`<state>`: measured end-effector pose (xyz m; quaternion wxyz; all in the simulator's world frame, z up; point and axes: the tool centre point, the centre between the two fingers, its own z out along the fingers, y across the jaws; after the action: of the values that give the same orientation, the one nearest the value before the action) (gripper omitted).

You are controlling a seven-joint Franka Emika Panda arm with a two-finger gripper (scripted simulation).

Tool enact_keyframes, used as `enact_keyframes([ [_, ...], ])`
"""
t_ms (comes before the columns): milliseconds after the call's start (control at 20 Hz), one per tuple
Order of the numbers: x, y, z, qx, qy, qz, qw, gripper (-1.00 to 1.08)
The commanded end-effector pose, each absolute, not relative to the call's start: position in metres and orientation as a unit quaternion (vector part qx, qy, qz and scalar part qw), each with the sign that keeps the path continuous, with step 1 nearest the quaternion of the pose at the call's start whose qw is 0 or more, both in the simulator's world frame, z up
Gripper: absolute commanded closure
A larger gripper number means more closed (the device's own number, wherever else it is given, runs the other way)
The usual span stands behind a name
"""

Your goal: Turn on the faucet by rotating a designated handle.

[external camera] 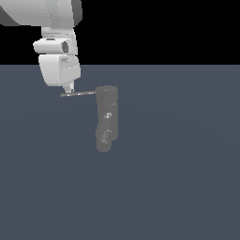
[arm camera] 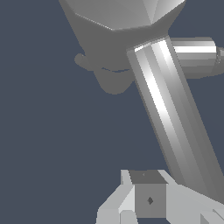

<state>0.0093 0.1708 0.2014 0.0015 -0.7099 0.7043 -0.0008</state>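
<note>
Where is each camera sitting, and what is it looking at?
Exterior view: sits off the arm, looking across the floor at the faucet, the handle and the white gripper at the rod's end.
Wrist view: rides on the wrist, very close to the handle; both of the fingers show.
Both views share the handle and the faucet.

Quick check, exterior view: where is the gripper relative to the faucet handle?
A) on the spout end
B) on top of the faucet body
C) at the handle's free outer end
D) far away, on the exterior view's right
C: the gripper sits at the free tip of the handle, away from the faucet body and its spout.
</note>
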Motion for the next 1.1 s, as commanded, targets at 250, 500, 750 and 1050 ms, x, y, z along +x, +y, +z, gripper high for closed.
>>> enact_keyframes([
  [250, -0.015, 0.171, 0.201, -0.711, 0.703, 0.000, 0.000, 1.08],
  [500, -0.030, 0.171, 0.201, -0.711, 0.703, 0.000, 0.000, 1.08],
  [750, -0.031, 0.161, 0.201, -0.708, 0.706, -0.001, 0.001, 1.08],
  [1050, -0.044, 0.149, 0.201, -0.709, 0.706, -0.001, 0.001, 1.08],
])
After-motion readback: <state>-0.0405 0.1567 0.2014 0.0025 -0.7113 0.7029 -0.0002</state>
